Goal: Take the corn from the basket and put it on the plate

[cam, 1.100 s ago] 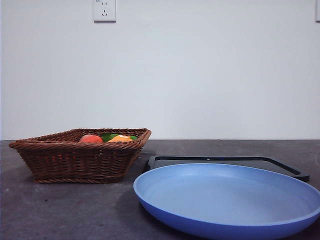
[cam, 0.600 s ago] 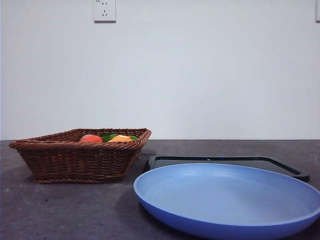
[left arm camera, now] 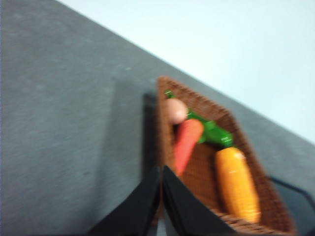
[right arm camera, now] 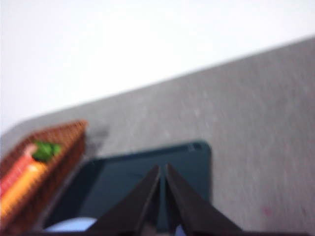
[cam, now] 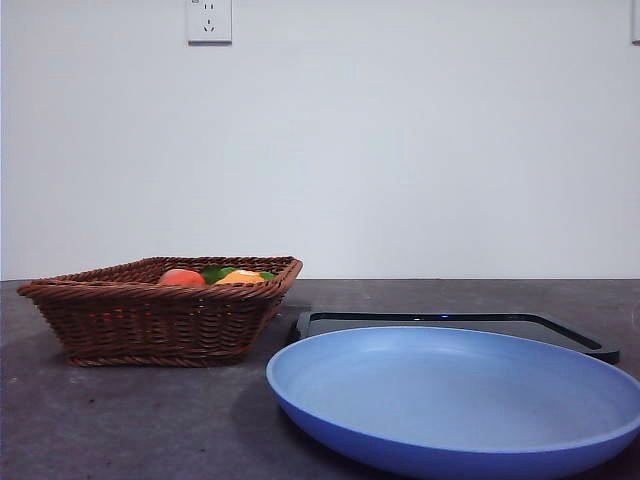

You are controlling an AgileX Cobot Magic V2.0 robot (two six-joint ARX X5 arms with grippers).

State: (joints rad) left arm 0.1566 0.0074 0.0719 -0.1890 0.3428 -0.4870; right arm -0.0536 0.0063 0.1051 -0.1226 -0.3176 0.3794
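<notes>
We see the corn (left arm camera: 237,183) lying in the basket (cam: 150,318), a long orange-yellow cob stretched along one side of the wicker floor, with a red-orange carrot (left arm camera: 186,145) beside it, a round peach-coloured fruit (left arm camera: 175,111) at the carrot's far end and green leaves (left arm camera: 212,132) between them. The basket sits on the grey counter (cam: 130,420) at the left of the scene. To its right and nearer to us rests the light-blue plate (cam: 460,400), with nothing on it, and just behind the plate lies a flat black tray (cam: 450,325). In the front view neither arm shows. We find the left gripper (left arm camera: 161,173) held above the counter well short of the basket, pointing toward it, its jaws pressed together and holding nothing. The right gripper (right arm camera: 162,172) is held back short of the black tray, pointing toward it, its jaws likewise closed on nothing, with a sliver of the plate below them. Both wrist views are blurred. A white wall socket (cam: 209,21) sits high on the wall behind.
</notes>
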